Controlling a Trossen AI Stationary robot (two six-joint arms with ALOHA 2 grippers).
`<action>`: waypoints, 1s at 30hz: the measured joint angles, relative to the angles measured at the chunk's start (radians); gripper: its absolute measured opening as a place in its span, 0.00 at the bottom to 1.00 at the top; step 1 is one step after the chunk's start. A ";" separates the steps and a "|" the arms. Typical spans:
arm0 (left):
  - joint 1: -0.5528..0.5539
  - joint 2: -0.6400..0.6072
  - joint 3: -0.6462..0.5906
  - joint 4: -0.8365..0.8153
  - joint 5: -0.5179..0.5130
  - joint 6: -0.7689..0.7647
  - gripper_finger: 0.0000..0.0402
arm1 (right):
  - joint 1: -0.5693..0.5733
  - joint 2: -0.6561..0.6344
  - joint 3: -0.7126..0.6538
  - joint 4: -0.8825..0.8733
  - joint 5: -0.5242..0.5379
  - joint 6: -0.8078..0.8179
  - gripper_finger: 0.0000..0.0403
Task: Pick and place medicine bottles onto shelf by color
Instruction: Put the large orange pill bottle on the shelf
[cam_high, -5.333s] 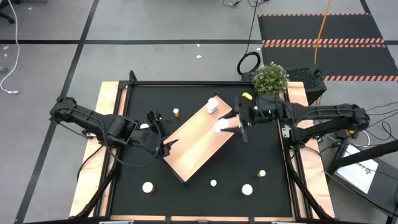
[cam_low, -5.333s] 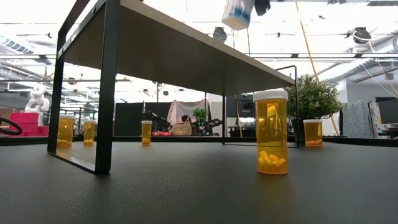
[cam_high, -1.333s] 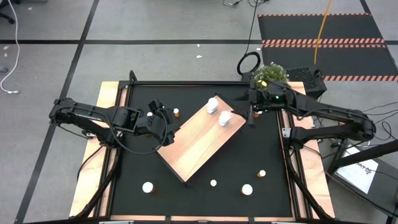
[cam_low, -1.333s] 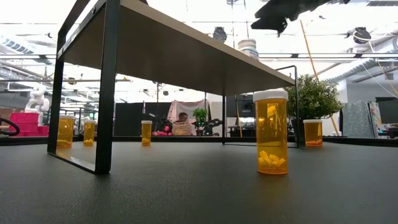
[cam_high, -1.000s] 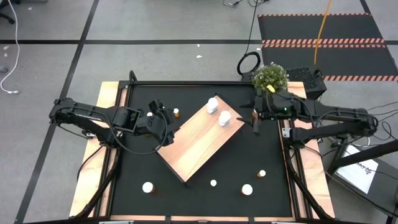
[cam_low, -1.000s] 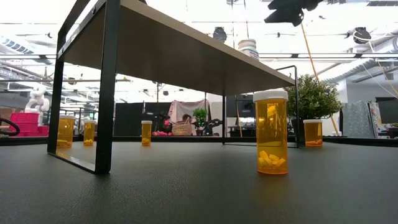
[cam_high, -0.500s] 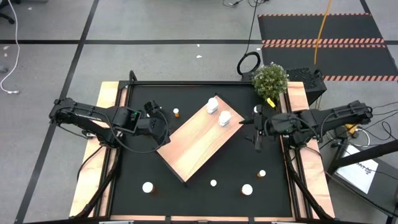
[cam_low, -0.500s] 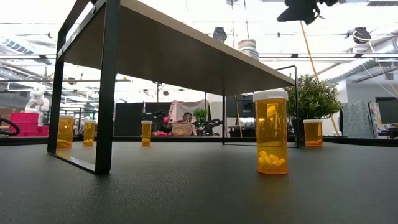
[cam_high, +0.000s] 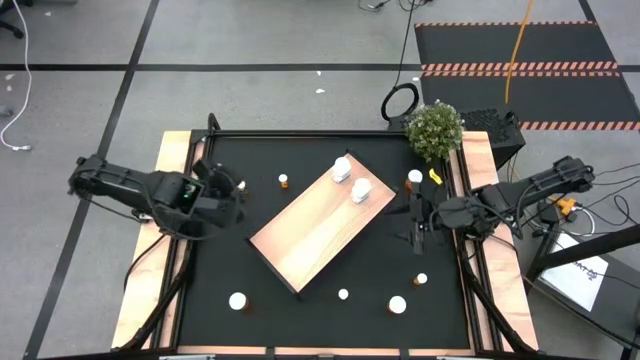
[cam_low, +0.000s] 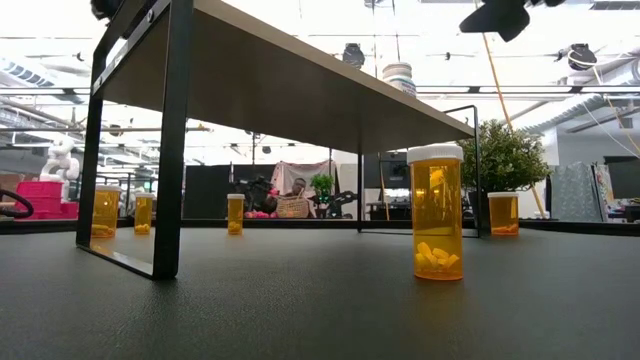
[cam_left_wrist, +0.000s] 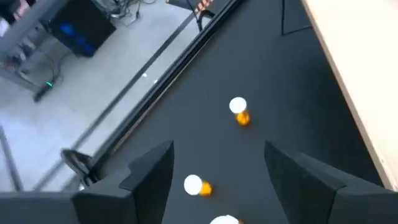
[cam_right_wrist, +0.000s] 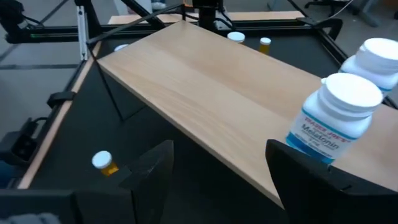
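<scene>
Two white bottles (cam_high: 356, 183) stand at the shelf's (cam_high: 310, 230) upper-right end. Right end effector (cam_high: 415, 222), wide and empty, hovers right of center; nearest orange bottle (cam_high: 421, 280) lies just below. Left end effector (cam_high: 228, 195), wide, waits left.

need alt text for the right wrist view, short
Two white plastic medicine bottles stand together at one end of a pale wooden shelf board, seen past the right gripper with its dark fingers open and empty. An orange bottle with a white cap sits on the black mat below.
</scene>
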 joint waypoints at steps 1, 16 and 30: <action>-0.007 -0.029 -0.033 0.004 0.005 -0.030 0.62 | 0.005 0.000 0.000 0.006 0.000 0.002 0.62; -0.032 -0.166 -0.230 0.054 0.098 -0.225 0.62 | 0.111 0.006 0.000 0.014 0.128 0.115 0.62; -0.008 -0.156 -0.335 0.023 0.197 -0.412 0.69 | 0.170 0.010 0.000 0.016 0.130 0.089 0.62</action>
